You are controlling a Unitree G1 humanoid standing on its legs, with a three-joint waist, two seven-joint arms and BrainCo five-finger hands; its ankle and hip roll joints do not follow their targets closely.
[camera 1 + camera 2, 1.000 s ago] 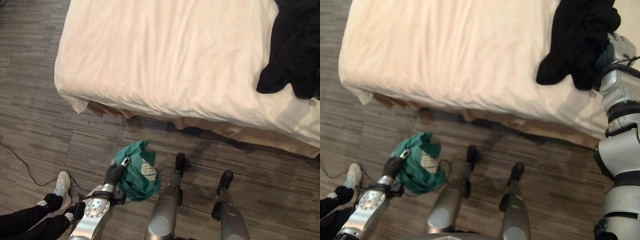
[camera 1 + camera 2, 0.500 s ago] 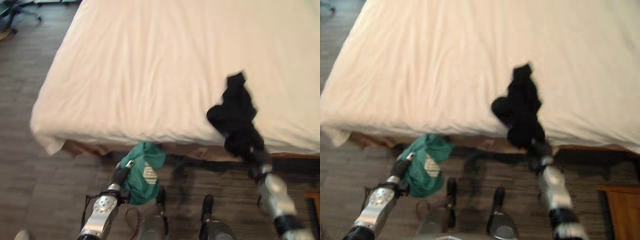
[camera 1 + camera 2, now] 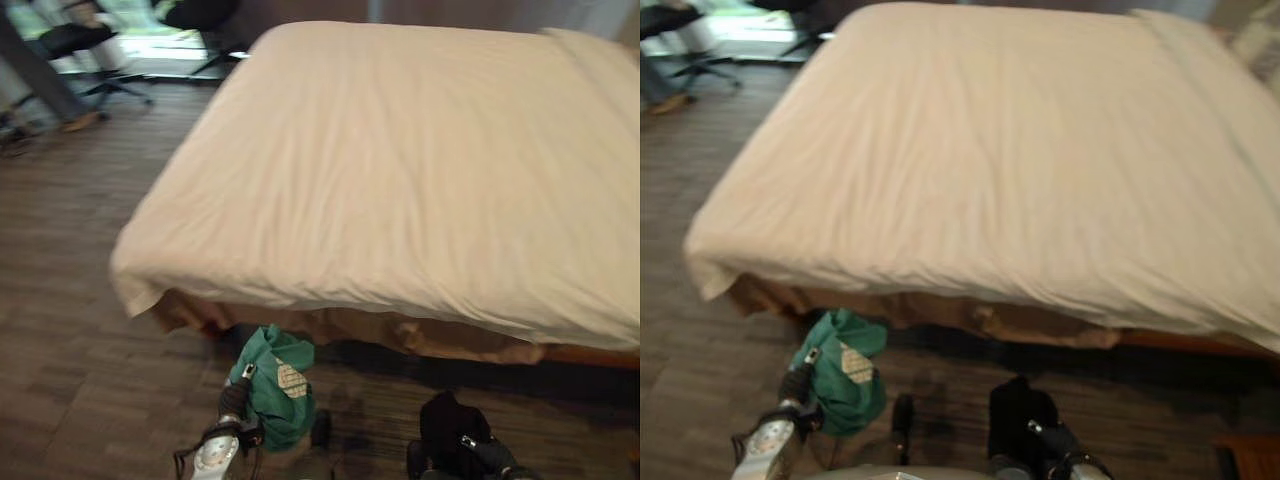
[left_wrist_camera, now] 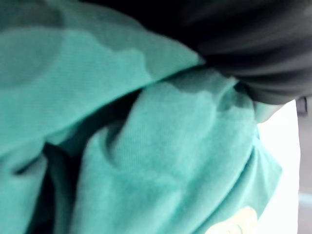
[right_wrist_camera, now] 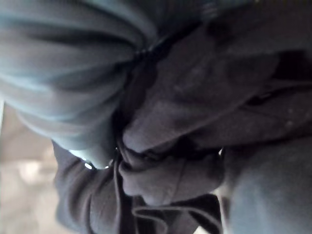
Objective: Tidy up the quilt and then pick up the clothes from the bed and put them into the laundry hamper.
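Green garment (image 3: 272,385) and black garment (image 3: 446,432) — off the quilt (image 3: 420,170).

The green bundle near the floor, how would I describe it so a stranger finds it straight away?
Start at the big bed with the smooth cream quilt and drop below its near left corner. There the robot's left hand holds a crumpled teal-green garment with a pale printed patch; the other bundle nearby, the black garment, is plain dark.

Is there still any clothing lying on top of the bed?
No, the quilt lies bare, while the green garment hangs from the left hand and the black garment from the right hand.
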